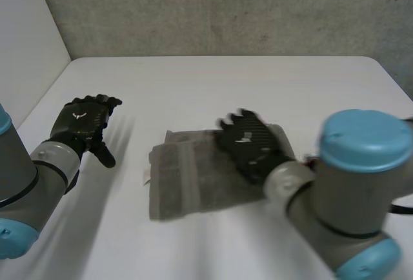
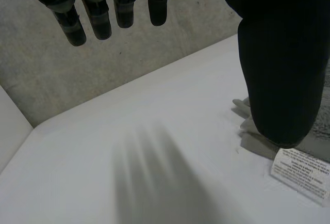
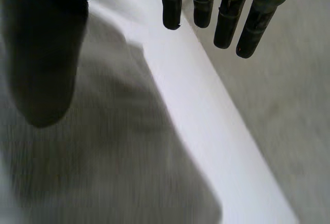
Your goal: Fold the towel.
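Observation:
A grey towel point(image 1: 187, 180) lies folded in the middle of the white table point(image 1: 213, 86), with a white label point(image 1: 146, 178) at its left edge. My right hand point(image 1: 250, 143) hovers over the towel's right half, open, fingers straight and holding nothing. In the right wrist view its fingers point(image 3: 226, 20) and thumb stand apart above the towel point(image 3: 103, 157). My left hand point(image 1: 84, 122) is open above bare table, left of the towel. In the left wrist view its thumb point(image 2: 278, 69) hangs beside the towel's edge point(image 2: 255, 144) and the label point(image 2: 301, 170).
A grey wall point(image 1: 226, 9) runs along the table's far edge and a white panel point(image 1: 26, 41) stands at the left. Bare table point(image 2: 129, 146) lies beneath my left hand and beyond the towel.

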`<action>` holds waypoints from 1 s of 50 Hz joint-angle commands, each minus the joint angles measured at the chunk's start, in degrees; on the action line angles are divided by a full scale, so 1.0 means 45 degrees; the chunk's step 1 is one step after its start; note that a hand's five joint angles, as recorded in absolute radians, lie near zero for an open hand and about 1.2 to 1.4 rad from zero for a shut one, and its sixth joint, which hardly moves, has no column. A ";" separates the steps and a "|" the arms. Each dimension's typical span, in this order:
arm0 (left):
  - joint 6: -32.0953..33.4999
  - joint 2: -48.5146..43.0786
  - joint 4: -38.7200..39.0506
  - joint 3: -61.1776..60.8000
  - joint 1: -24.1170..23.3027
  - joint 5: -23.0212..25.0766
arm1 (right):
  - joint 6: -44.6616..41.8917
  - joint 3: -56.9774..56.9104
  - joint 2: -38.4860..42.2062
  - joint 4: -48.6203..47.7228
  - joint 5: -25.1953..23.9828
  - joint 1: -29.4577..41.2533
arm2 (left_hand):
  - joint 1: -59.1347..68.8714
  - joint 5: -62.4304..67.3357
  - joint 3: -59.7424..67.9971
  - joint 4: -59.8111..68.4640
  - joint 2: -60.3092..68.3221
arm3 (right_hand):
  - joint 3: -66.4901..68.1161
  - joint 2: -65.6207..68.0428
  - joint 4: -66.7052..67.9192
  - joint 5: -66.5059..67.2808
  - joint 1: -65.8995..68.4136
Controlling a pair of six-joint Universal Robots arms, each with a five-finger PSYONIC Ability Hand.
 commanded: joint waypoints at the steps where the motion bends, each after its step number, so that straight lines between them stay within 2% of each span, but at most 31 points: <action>1: 0.0076 -0.0039 -0.0026 -0.0030 -0.0222 0.0020 | 0.0165 0.2498 -0.0394 -0.0355 -0.0360 -0.2674 | -0.0015 -0.0392 0.0094 0.0104 0.0141 | -0.0882 -0.0851 -0.1039 -0.0754 -0.0709; 5: 0.0135 -0.0078 -0.0163 -0.0030 -0.0477 0.0020 | 0.0067 0.3456 -0.0374 -0.1155 -0.1121 -0.3731 | 0.0210 -0.0167 0.0318 0.0329 0.0365 | -0.0882 -0.0851 -0.1039 -0.0754 -0.0709; 8: 0.0291 -0.0156 -0.0299 -0.0049 -0.1098 0.0001 | 0.0106 0.3771 -0.0394 -0.1604 -0.1435 -0.3987 | 0.0657 0.0280 0.0766 0.0776 0.0812 | -0.0752 -0.0722 -0.0910 -0.0625 -0.0579; 12: 0.1186 -0.0098 -0.0417 -0.0692 -0.2231 0.0001 | 0.0144 0.3849 -0.0394 -0.1801 -0.1495 -0.4026 | 0.1144 0.0767 0.1253 0.1263 0.1300 | -0.0714 -0.0683 -0.0871 -0.0586 -0.0541; 15: 0.1620 -0.0117 -0.0378 -0.0889 -0.2567 -0.0019 | 0.0203 0.3889 -0.0394 -0.1821 -0.1495 -0.4027 | 0.1144 0.0767 0.1253 0.1263 0.1300 | -0.0713 -0.0683 -0.0871 -0.0586 -0.0540; 20: 0.2498 -0.0215 -0.0417 -0.1551 -0.3697 -0.0194 | 0.0262 0.3986 -0.0394 -0.1841 -0.1495 -0.4027 | 0.1591 0.1214 0.1700 0.1710 0.1747 | -0.0713 -0.0683 -0.0871 -0.0586 -0.0540; 26: 0.2538 -0.0215 -0.0221 -0.2100 -0.3953 -0.0253 | 0.0282 0.4065 -0.0413 -0.2095 -0.1495 -0.4007 | 0.2789 0.2412 0.2898 0.2908 0.2944 | -0.0713 -0.0683 -0.0871 -0.0586 -0.0540; 37: 0.2577 -0.1465 0.1615 -0.2022 -0.4168 -0.0409 | 0.0282 0.4142 -0.0413 -0.2387 -0.1475 -0.3968 | 0.5480 0.5103 0.5589 0.5599 0.5636 | -0.0153 -0.0123 -0.0311 -0.0025 0.0020; 42: 0.2635 -0.1739 0.2064 -0.1885 -0.4207 -0.0409 | 0.0282 0.4182 -0.0413 -0.2407 -0.1475 -0.3910 | 0.8134 0.7757 0.8243 0.8253 0.8290 | -0.0153 -0.0122 -0.0310 -0.0025 0.0020; 44: 0.2655 -0.1739 0.2433 -0.1827 -0.4246 -0.0390 | 0.0282 0.4182 -0.0413 -0.2407 -0.1475 -0.3909 | 1.0812 1.0436 1.0921 1.0931 1.0968 | -0.0115 -0.0085 -0.0273 0.0012 0.0058; 48: 0.2655 -0.1758 0.2923 -0.1749 -0.4305 -0.0390 | 0.0282 0.4162 -0.0413 -0.2407 -0.1475 -0.3948 | 1.2695 1.2318 1.2803 1.2814 1.2850 | -0.0115 -0.0085 -0.0273 0.0012 0.0058; 50: 0.2655 -0.2107 0.3332 -0.1555 -0.4305 -0.0429 | 0.0282 0.4162 -0.0413 -0.2407 -0.1475 -0.3968 | 1.4998 1.4621 1.5107 1.5117 1.5154 | -0.0115 -0.0085 -0.0273 0.0012 0.0058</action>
